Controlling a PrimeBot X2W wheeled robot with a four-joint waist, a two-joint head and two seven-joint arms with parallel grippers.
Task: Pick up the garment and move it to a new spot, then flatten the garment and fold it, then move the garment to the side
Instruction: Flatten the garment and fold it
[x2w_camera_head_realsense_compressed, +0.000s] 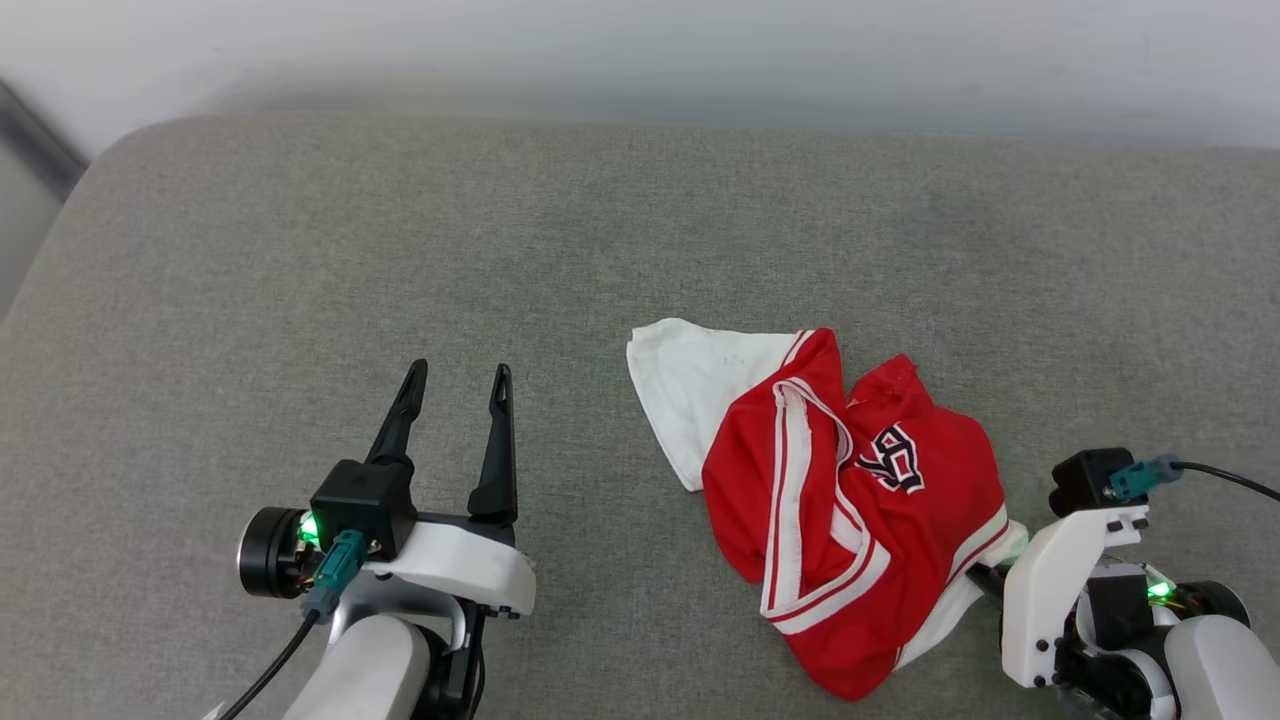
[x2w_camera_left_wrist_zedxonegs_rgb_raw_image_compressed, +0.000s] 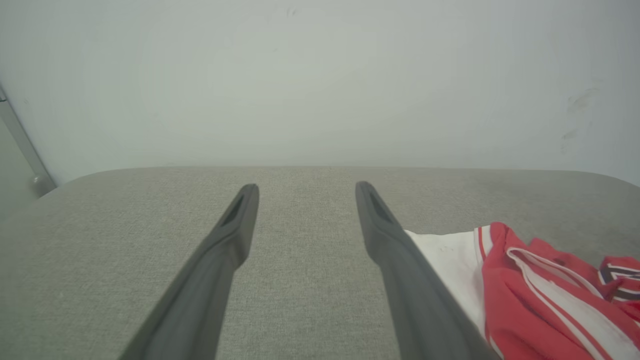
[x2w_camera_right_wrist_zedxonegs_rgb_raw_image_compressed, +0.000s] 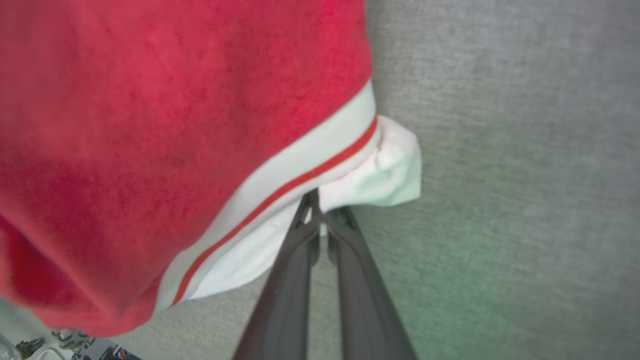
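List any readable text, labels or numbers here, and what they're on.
Dark, white-edged lettering on the chest of the jersey: crumpled and turned, not readable.
No other words, labels or numbers can be read.

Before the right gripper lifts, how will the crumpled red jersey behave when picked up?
Probably floppy: the garment lies in soft creased folds, so it should drape below the right gripper, which pinches only its white edge. Likely light: the fabric looks thin. It may drag on the textured grey surface.
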